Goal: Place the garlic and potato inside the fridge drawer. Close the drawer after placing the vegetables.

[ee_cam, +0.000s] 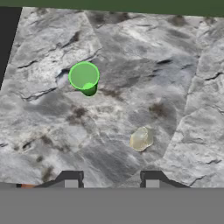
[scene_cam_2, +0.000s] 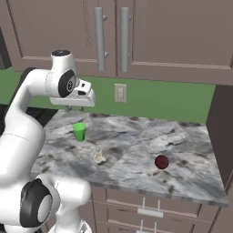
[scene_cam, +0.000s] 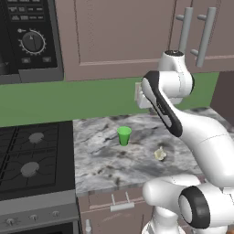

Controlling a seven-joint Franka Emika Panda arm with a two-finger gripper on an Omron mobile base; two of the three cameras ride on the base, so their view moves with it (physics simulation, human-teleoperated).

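Cream garlic (ee_cam: 141, 138) blurry; potato (scene_cam_2: 161, 162) clear of arm, rightward.

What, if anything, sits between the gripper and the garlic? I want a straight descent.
Nothing visible does. The gripper hangs open above the counter, the garlic lies bare below it, and the green cup stands apart.

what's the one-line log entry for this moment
gripper: open, high over counter | garlic: on counter, untouched | potato: on counter | cup: upright
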